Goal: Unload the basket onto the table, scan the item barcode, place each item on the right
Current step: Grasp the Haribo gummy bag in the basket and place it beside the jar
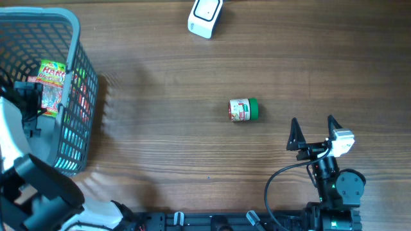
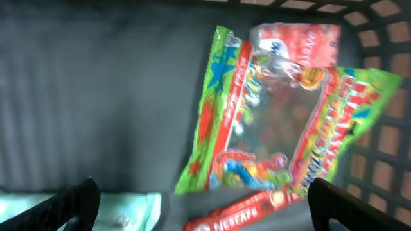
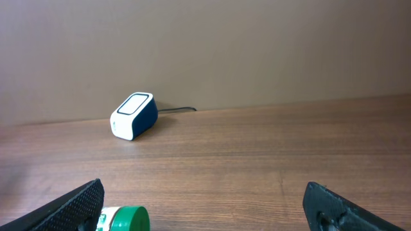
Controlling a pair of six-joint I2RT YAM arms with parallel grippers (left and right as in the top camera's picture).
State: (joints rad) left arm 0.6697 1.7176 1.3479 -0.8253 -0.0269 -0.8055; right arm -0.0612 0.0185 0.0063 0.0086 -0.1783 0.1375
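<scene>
Overhead: green-lidded jar (image 1: 243,110) on its side mid-surface (image 1: 160,147), untouched, between scanner (image 1: 205,17) at the far edge and right claw (image 1: 314,133) at the near edge, well apart from both. Right claw spread wide, empty, pointed toward the far edge. Left claw (image 2: 205,205) down inside basket (image 1: 80,45) at the left, hard to make out from above. Probable step: pre-grasp, nothing picked, nothing presented to scanner. Cannot tell which item is the target, jar for the right side or a basket packet for the left. Next move likely: close on chosen item, pinch, lift, turn barcode to scanner window. Jar round and lying down, could roll on contact, so better gripped across the body. Left wrist only: claw spread wide over gummy bag (image 2: 276,128), touching nothing; red-white packet (image 2: 295,38) partly under the bag, Nescafe stick (image 2: 237,213) at its lower edge. Right wrist only: scanner side-on with cable behind, jar lid low in frame near one fingertip. No barcode visible in any view.
</scene>
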